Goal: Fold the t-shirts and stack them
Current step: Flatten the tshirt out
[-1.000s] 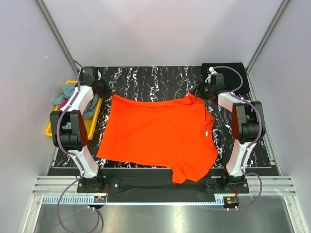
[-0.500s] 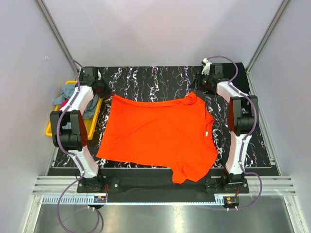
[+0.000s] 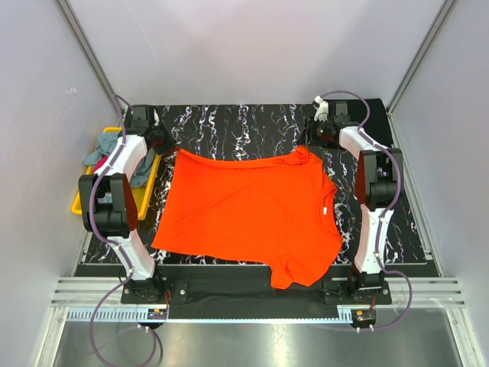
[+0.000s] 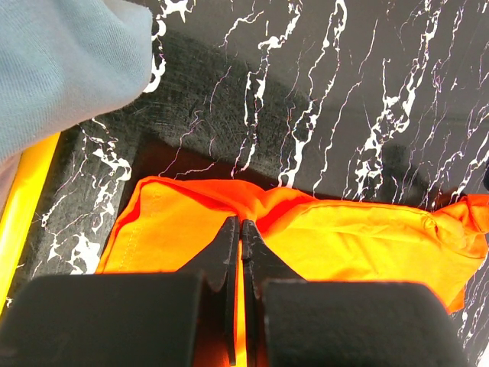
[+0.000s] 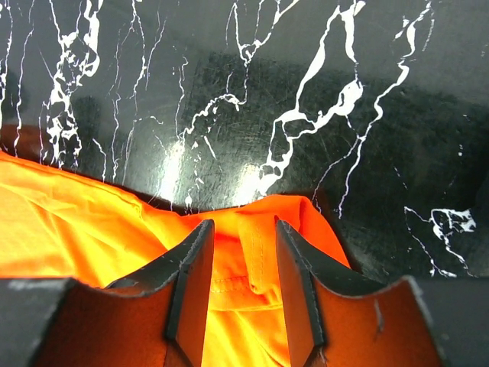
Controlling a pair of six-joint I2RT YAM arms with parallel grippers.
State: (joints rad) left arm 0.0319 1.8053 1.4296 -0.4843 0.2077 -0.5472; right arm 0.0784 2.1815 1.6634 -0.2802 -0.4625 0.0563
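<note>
From above, the orange t-shirt lies spread flat on the marbled bench; the left wrist view shows the left pincer pressed together, pinching the shirt's edge; the right wrist view shows the right pincer spread astride a raised fold of it.

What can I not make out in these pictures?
- Top view: the left arm covers part of the yellow bin; its clothes cannot be counted.
- Right wrist view: the orange t-shirt runs off the lower edge, behind the right gripper.
- Left wrist view: the grey-blue cloth is cut by the top edge.
</note>
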